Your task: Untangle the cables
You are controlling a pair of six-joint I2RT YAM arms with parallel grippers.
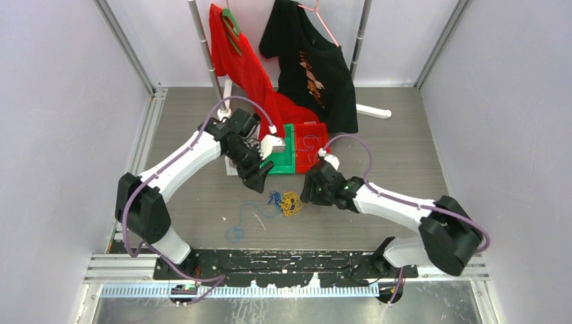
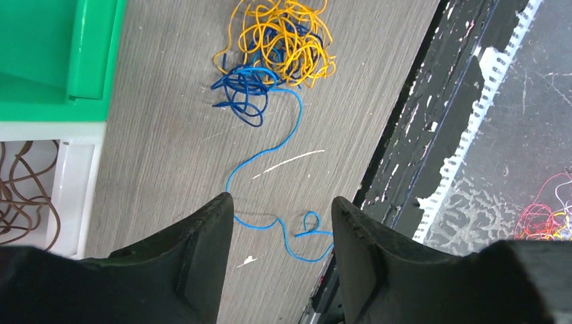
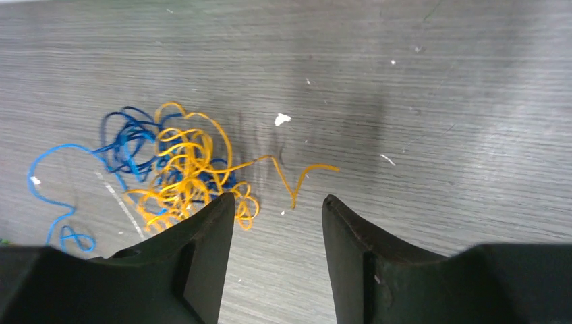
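Here's the grey wood-grain tabletop (image 1: 405, 148), matte and finely streaked, and both arms are reaching in over it. The left gripper (image 2: 282, 199) hangs above the surface with its two black wedge-shaped fingers roughly halfway apart. There's nothing between them and they touch nothing. A thin blue strand (image 2: 266, 158) shows in the gap, but it lies flat on the table below. The right gripper (image 3: 276, 197) is much the same: jaws parted to a similar width, empty, held over bare wood beside the tangle.

At the back hang a soft black T-shirt with an orange print (image 1: 317, 67) and a red garment (image 1: 243, 61), which drapes down towards the bins. In front of them a glossy green plastic bin (image 2: 54, 54) sits right beside a red plastic tray (image 1: 311, 145). From the left wrist view, a white plastic bin (image 2: 74, 189) touches the green one, with loops of thin brown wire (image 2: 20, 196) inside it.

Now the cables (image 1: 287, 201): a small knotted clump on the table between the two grippers, in front of the green bin. Orange wire forms a loose, springy nest, with dark blue loops bunched tight against one side. The lighter blue strand wanders out of it towards the near edge and ends in a small curl. On the other side a single kinked orange tail (image 3: 297, 175) pokes out flat in front of the right fingers. Pale scuffs and a white fleck (image 3: 282, 119) dot the wood nearby.
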